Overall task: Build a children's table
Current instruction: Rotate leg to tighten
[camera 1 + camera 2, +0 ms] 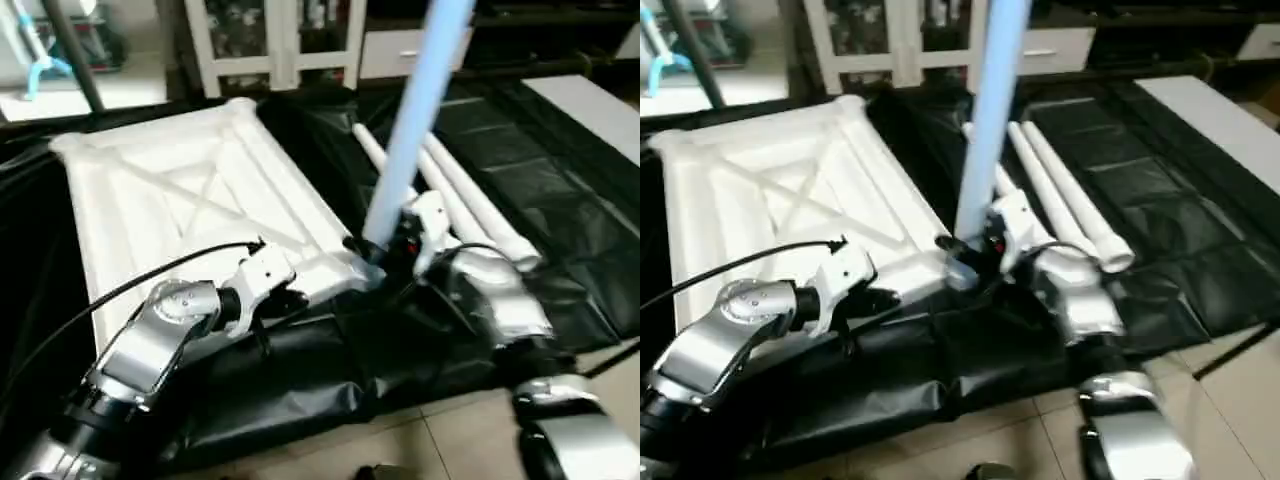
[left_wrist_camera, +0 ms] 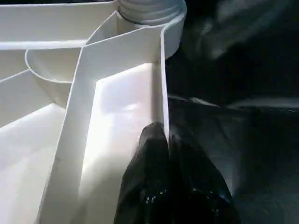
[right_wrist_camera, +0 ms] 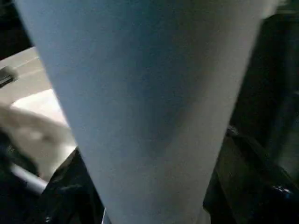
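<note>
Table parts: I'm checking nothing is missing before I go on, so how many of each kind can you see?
Tabletop: 1, lying underside up.
Legs standing in a corner socket: 1.
Legs lying on the black sheet: 3, as far as I can tell, since they overlap.
Total: 5 parts.

You're looking at some kind of indoor room, maybe a lab or test space dressed up like a home. There's a tiled floor (image 1: 470,440), black plastic sheeting (image 1: 560,190) spread out as a work mat, and a white glass-door cabinet (image 1: 275,40) against the back wall.
</note>
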Controlling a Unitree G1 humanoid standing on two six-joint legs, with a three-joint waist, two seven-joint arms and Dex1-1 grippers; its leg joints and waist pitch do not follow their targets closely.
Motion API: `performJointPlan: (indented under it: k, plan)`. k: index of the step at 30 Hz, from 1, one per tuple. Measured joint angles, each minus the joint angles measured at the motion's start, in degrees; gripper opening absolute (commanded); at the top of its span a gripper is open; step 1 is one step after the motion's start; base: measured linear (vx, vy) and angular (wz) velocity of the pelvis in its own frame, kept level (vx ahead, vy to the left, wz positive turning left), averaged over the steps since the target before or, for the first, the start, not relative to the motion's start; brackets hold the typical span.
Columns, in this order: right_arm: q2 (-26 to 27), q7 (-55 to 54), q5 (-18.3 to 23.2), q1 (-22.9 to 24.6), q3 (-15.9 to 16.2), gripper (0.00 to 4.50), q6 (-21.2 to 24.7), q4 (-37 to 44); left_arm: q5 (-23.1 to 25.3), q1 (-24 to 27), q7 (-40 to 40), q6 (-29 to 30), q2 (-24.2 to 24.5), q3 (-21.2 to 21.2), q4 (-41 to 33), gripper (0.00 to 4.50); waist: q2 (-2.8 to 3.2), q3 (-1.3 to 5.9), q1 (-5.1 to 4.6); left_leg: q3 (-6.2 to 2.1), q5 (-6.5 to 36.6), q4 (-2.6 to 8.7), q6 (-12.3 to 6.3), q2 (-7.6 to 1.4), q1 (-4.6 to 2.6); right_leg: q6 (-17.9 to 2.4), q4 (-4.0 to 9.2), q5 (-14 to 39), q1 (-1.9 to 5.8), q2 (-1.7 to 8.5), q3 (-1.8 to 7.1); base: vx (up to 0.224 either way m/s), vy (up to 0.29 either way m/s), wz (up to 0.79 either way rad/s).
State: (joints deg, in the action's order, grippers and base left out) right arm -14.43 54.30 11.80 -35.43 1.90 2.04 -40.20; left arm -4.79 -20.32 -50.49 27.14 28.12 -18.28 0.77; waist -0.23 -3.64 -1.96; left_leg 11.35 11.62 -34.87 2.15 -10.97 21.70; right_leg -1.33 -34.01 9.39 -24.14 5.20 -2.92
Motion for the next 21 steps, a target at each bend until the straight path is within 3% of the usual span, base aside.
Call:
performJointPlan:
  k: [4,12,21]
  plan:
    - [-2.0,6.3,1.9,1.1,0.0,3.22,0.2,0.8,-0.9,0.8,-1.8,-0.6,1.0,-0.3,-1.0,0.00,0.01,-0.01,1.16,0.10,0.0,-0.03,0.00,0.01,0.00,0.0,-0.07,0.0,-0.04,0.04,0.07,0.000,0.000,0.00]
    - [-2.6,9.9,3.5,2.1,0.0,2.59,1.4,1.0,-1.3,1.9,-2.1,-1.0,1.1,-0.5,-1.6,0.00,0.02,-0.01,1.07,0.21,0.2,-0.12,0.34,0.02,-0.30,0.0,-0.16,0.0,0.23,0.05,0.27,0.000,0.000,0.00]
    - [3.3,-7.9,0.2,2.3,0.0,1.99,0.2,1.2,0.5,0.9,4.3,2.5,-1.9,0.5,-0.1,0.00,-0.21,0.16,-0.03,0.18,0.1,-0.11,0.58,0.01,-0.76,0.0,-0.43,0.0,0.34,-0.03,0.38,0.000,0.000,0.00]
